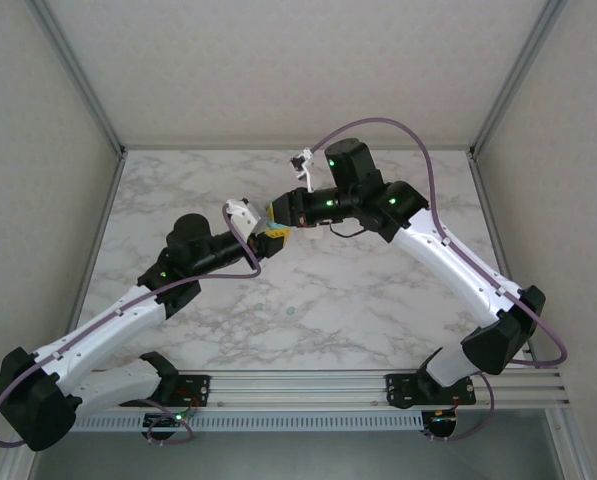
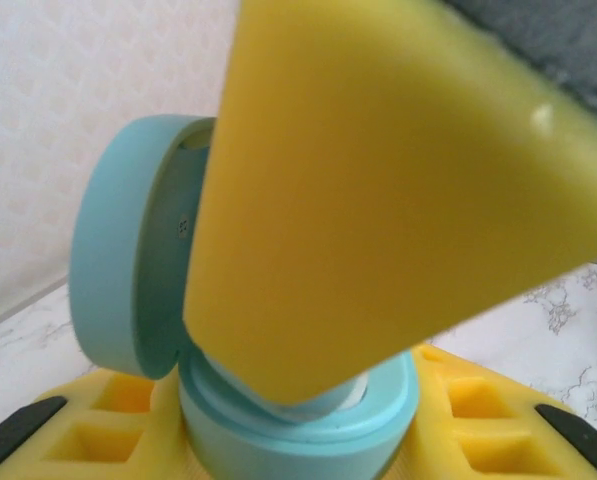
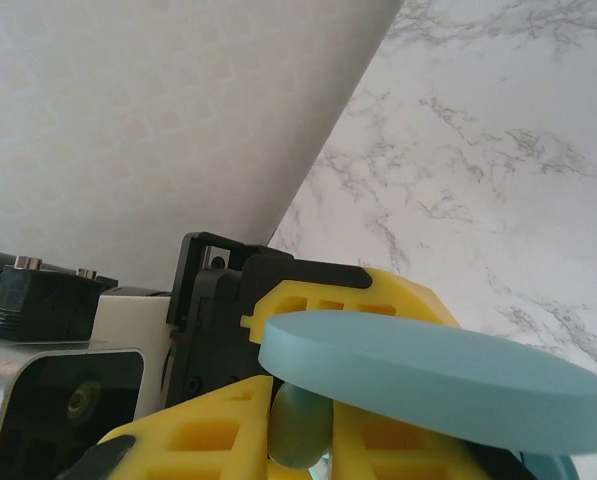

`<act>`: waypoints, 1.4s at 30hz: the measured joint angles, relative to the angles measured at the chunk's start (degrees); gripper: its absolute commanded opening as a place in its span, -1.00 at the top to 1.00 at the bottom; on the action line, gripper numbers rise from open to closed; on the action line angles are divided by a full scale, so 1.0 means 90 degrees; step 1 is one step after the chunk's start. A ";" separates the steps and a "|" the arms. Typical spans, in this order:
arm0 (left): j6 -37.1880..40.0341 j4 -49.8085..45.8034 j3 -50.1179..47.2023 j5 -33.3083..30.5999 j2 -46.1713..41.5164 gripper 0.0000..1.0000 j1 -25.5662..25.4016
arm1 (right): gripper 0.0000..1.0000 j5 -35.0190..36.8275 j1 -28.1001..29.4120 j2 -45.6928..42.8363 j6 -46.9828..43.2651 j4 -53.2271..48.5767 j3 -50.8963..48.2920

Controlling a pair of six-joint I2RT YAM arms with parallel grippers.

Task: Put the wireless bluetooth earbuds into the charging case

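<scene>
Above table [image 1: 378,300]: left gripper [image 1: 274,237] clamps one open teal case [image 2: 128,270]; right gripper [image 1: 277,214] pinches one green earbud [image 3: 300,428].

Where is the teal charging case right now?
In the left wrist view the charging case sits open in the left end effector, over mid-table; the right end effector holds an earbud at its mouth.

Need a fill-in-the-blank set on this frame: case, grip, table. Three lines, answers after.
1. The left gripper holds a rounded teal-blue plastic charging case whose round lid is ___.
2. The right gripper pinches a small pale-green ___ between its yellow fingers.
3. Both arms meet above a white ___-patterned table.

Missing words: open; earbud; marble.
</scene>
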 measured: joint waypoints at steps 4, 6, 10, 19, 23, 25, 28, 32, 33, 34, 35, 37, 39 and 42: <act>-0.0049 0.0044 0.0000 -0.0002 0.0000 0.82 0.0000 | 0.59 0.0180 0.0029 0.0010 -0.0073 -0.0165 0.0117; -0.0068 0.0061 0.0000 -0.0002 0.0000 0.82 0.0000 | 0.56 0.0231 0.0039 0.0010 -0.0092 -0.0233 0.0151; -0.0075 0.0070 0.0000 -0.0002 0.0000 0.82 0.0000 | 0.50 0.0321 0.0056 0.0010 -0.0100 -0.0328 0.0214; -0.0095 0.0146 0.0000 0.0000 0.0000 0.82 0.0000 | 0.42 0.0437 0.0061 0.0078 -0.0240 -0.0622 0.0459; -0.0095 0.0146 0.0000 0.0002 0.0000 0.82 0.0000 | 0.40 0.0471 0.0083 0.0080 -0.0250 -0.0661 0.0495; -0.0095 0.0146 0.0000 0.0005 0.0000 0.82 0.0000 | 0.38 0.0493 0.0095 0.0083 -0.0260 -0.0704 0.0525; -0.0097 0.0148 0.0000 0.0022 0.0000 0.82 0.0000 | 0.36 0.0510 0.0095 0.0083 -0.0260 -0.0743 0.0551; -0.0114 0.0148 0.0000 0.0019 0.0000 0.82 0.0000 | 0.32 0.0534 0.0097 0.0083 -0.0260 -0.0765 0.0568; -0.0119 0.0151 0.0000 0.0019 0.0000 0.82 0.0000 | 0.32 0.0539 0.0097 0.0083 -0.0260 -0.0770 0.0585; -0.0119 0.0153 0.0000 0.0019 0.0000 0.82 0.0000 | 0.31 0.0549 0.0095 0.0083 -0.0257 -0.0770 0.0595; -0.0119 0.0155 0.0000 0.0019 0.0000 0.82 0.0000 | 0.30 0.0588 0.0095 0.0083 -0.0257 -0.0777 0.0622; -0.0119 0.0158 0.0000 0.0019 0.0000 0.83 0.0000 | 0.28 0.0619 0.0095 0.0080 -0.0260 -0.0777 0.0665; -0.0119 0.0158 0.0000 0.0019 0.0000 0.82 0.0000 | 0.27 0.0634 0.0095 0.0080 -0.0257 -0.0780 0.0699; -0.0119 0.0158 0.0000 0.0019 0.0000 0.83 0.0000 | 0.27 0.0651 0.0095 0.0078 -0.0257 -0.0782 0.0729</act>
